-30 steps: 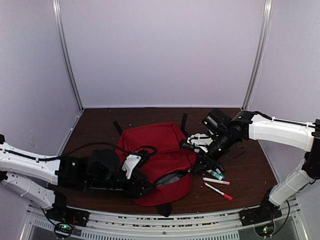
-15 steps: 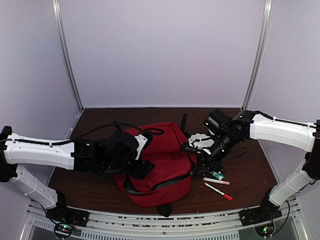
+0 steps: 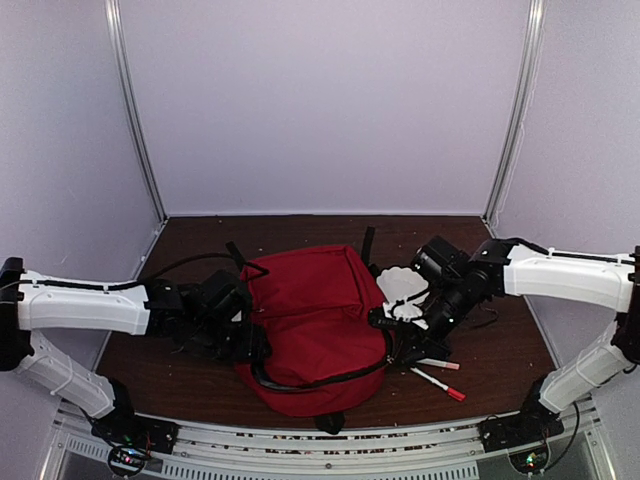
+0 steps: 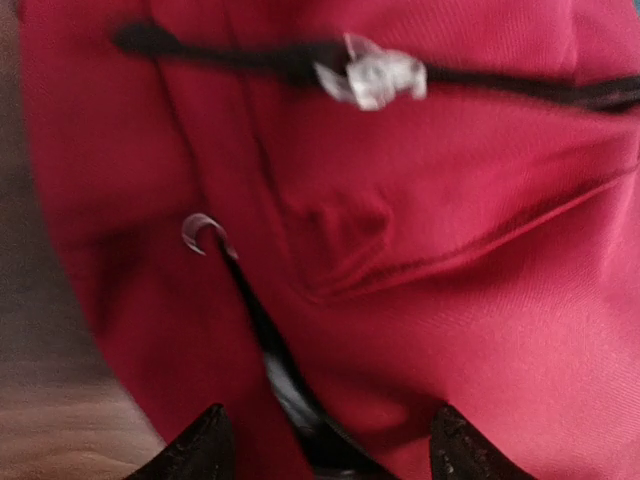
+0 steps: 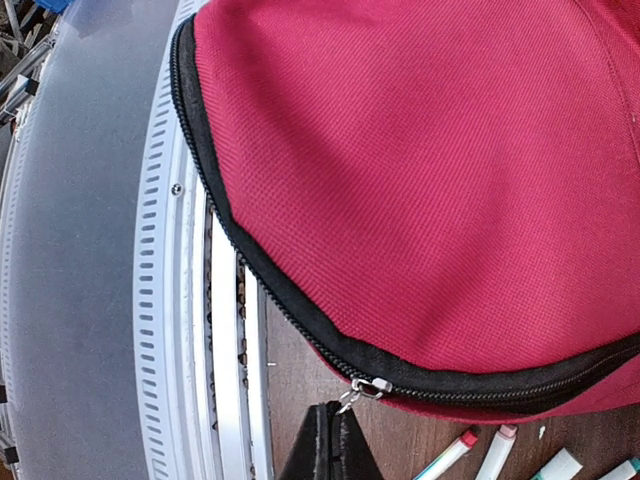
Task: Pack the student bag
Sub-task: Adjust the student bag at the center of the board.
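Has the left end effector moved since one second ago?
Yes. The left end effector went left, from the student bag's near middle to its left side, closer to the left frame post.

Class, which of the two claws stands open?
The left claw: its fingertips stand wide apart at the student bag; the right claw is pinched shut.
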